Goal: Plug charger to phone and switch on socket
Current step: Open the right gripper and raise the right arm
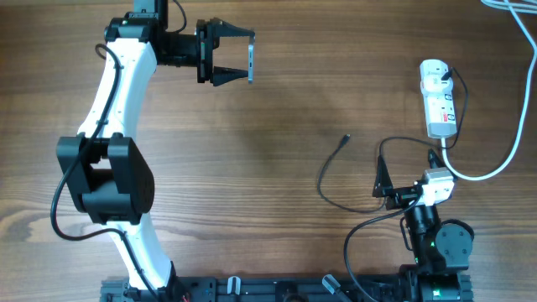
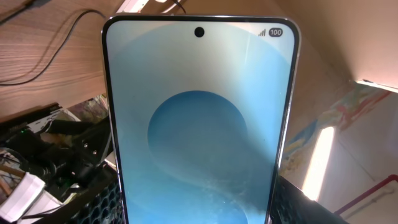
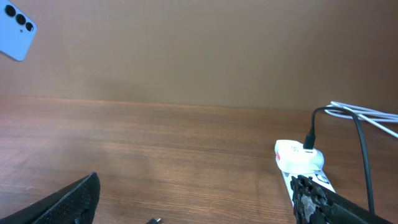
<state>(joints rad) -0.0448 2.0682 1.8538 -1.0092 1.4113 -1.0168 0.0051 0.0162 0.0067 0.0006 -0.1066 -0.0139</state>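
My left gripper (image 1: 228,63) is shut on the phone (image 1: 251,60) and holds it on edge above the table near the top middle in the overhead view. In the left wrist view its cyan screen (image 2: 199,124) fills the frame. Its pale blue back shows in the right wrist view (image 3: 15,30). The white socket (image 1: 438,101) lies at the far right, also in the right wrist view (image 3: 298,155). The charger is plugged into it (image 3: 309,140). Its thin black cable loops over the table and its free tip (image 1: 346,138) lies loose. My right gripper (image 1: 384,180) is open and empty, with the tip (image 3: 155,220) just ahead of its jaws (image 3: 199,208).
A thick white cord (image 1: 512,143) runs from the socket off the top right corner. The robots' black cables hang by the right arm base (image 1: 369,235). The wooden table (image 1: 277,193) spreads between the two arms.
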